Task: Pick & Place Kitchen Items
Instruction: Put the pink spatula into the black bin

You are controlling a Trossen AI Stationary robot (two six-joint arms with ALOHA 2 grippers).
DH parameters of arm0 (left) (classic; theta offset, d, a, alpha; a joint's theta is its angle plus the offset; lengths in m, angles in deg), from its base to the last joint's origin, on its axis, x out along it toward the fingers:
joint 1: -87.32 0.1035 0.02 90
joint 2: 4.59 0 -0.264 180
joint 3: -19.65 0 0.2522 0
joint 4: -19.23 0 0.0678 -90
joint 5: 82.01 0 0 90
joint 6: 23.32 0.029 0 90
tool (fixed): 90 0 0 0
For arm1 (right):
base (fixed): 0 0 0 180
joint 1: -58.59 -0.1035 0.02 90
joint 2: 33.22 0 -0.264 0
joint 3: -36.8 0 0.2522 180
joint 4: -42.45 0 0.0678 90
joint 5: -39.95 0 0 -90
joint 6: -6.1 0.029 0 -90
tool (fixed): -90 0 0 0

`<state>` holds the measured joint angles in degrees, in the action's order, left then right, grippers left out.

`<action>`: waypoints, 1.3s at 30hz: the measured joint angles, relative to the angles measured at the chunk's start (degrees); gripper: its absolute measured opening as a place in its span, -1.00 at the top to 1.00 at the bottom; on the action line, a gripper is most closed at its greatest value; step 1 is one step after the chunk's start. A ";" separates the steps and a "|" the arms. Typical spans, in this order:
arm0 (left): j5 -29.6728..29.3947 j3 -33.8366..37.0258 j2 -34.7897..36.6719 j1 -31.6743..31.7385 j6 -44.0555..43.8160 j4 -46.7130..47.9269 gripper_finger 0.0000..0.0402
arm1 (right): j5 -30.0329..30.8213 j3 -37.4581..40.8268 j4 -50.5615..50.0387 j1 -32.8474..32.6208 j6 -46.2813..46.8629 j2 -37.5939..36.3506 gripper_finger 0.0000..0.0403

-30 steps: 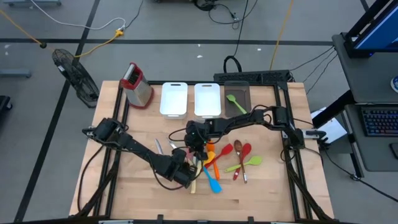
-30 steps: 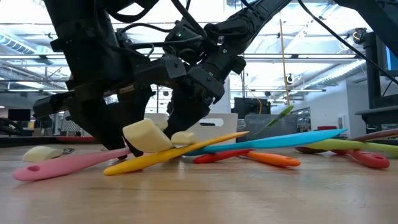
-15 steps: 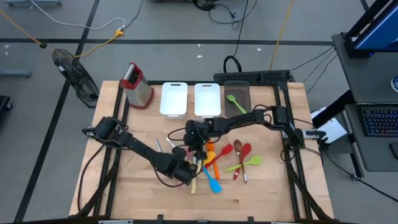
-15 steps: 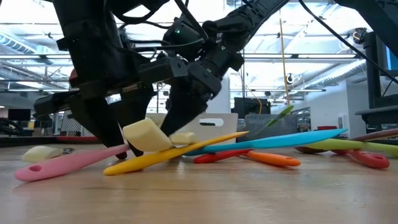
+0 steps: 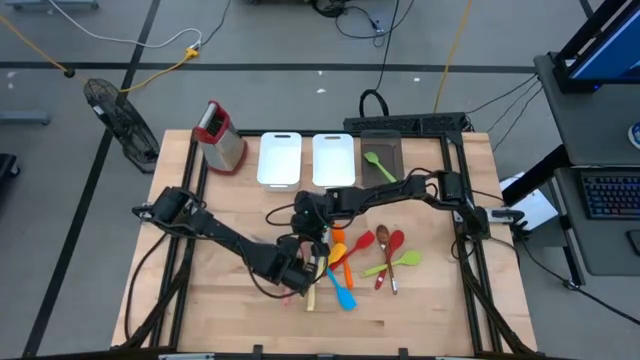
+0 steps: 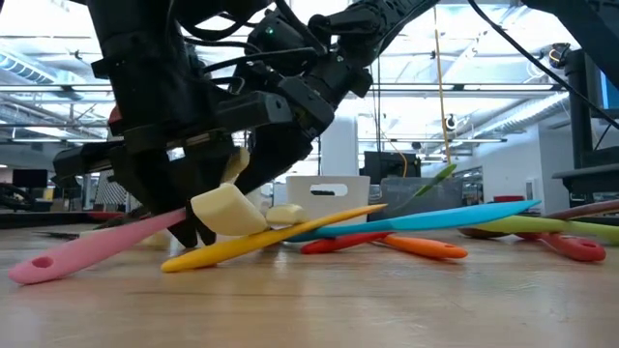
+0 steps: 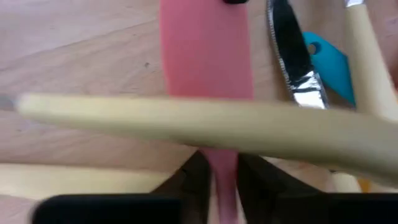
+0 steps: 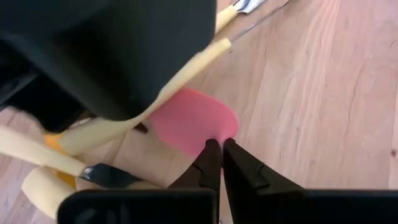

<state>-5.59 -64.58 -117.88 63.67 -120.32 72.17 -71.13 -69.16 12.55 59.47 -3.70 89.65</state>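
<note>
A pink spatula (image 6: 97,246) slants up from the table, and my right gripper is shut on it while my left is still closing. Its handle end with the hole (image 6: 39,264) rests on the wood toward the near edge. Its blade (image 8: 189,121) is raised. My left gripper (image 7: 219,180) points steeply down over the pile's left side (image 5: 297,278). My right gripper (image 8: 217,149) reaches in from the right (image 5: 318,243). A cream handle (image 7: 205,127) crosses over the pink spatula just ahead of my left fingers. In the low view the arms hide both spots. My left gripper is closing on the pink spatula's narrow neck (image 7: 221,168), just below the blade, between its two fingers, from above and across it. The blade end is off the table. My right gripper meets the blade's rounded end (image 8: 225,132) with its shut fingertips, slanting down from the right. The edge seems nipped between them.
More utensils lie to the right: yellow, blue (image 5: 343,292), orange (image 5: 340,250), red (image 5: 392,245) and green (image 5: 395,263). Two white bins (image 5: 279,158) (image 5: 333,158), a dark bin (image 5: 381,160) and a grater (image 5: 218,135) stand at the far edge.
My right gripper has risen a little. The pink spatula has tipped up. Its blade end has lifted off the table, and its holed handle end has stayed on the wood near the front.
</note>
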 joint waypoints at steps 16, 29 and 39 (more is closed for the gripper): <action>4.52 0.19 3.53 -0.36 1.32 -0.15 0.98 | 2.12 0.00 -1.77 0.23 -1.97 -0.04 0.96; 8.98 0.04 9.00 -2.41 -1.38 -1.57 0.98 | 8.04 0.13 -12.83 1.96 -6.51 -3.00 0.40; 7.57 -0.03 15.54 -2.41 4.06 -2.49 0.98 | 7.85 0.09 -18.22 4.38 -8.68 -8.23 0.43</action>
<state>1.99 -64.61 -102.34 61.26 -116.25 69.68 -63.28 -69.07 -5.67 63.86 -12.38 81.42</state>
